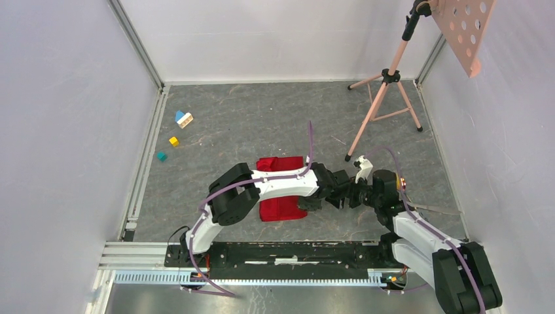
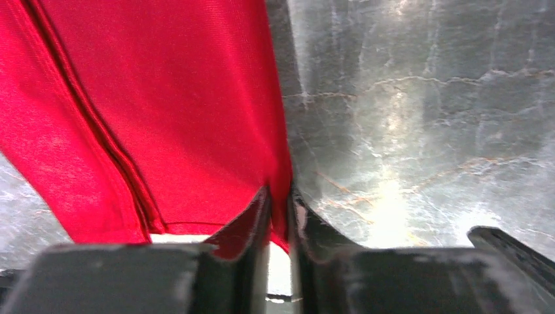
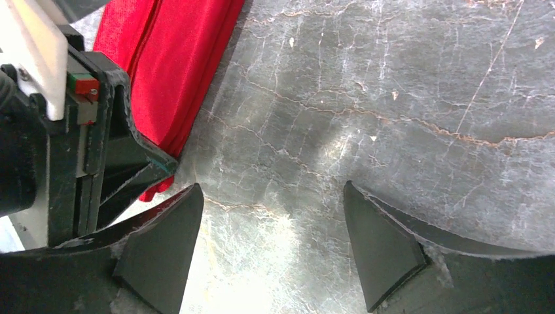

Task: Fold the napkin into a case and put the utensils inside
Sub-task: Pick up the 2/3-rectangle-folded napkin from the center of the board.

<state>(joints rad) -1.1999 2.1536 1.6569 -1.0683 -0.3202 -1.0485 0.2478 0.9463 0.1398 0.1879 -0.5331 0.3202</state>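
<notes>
The red napkin (image 1: 278,206) lies folded on the grey table, partly under my left arm. In the left wrist view the napkin (image 2: 183,98) shows a stitched fold line, and my left gripper (image 2: 280,209) is shut on its right edge, red cloth pinched between the fingers. My left gripper (image 1: 324,196) sits at the napkin's right side. My right gripper (image 3: 271,186) stands open over bare table just right of it, nothing between its fingers; the napkin (image 3: 177,65) is to its left. A thin silvery utensil handle (image 1: 437,209) seems to lie right of the right arm.
Small toy blocks (image 1: 184,119) lie at the back left, with a yellow one (image 1: 173,140) and a teal one (image 1: 161,156). A pink tripod (image 1: 386,98) stands at the back right under a perforated board (image 1: 465,33). White walls enclose the table.
</notes>
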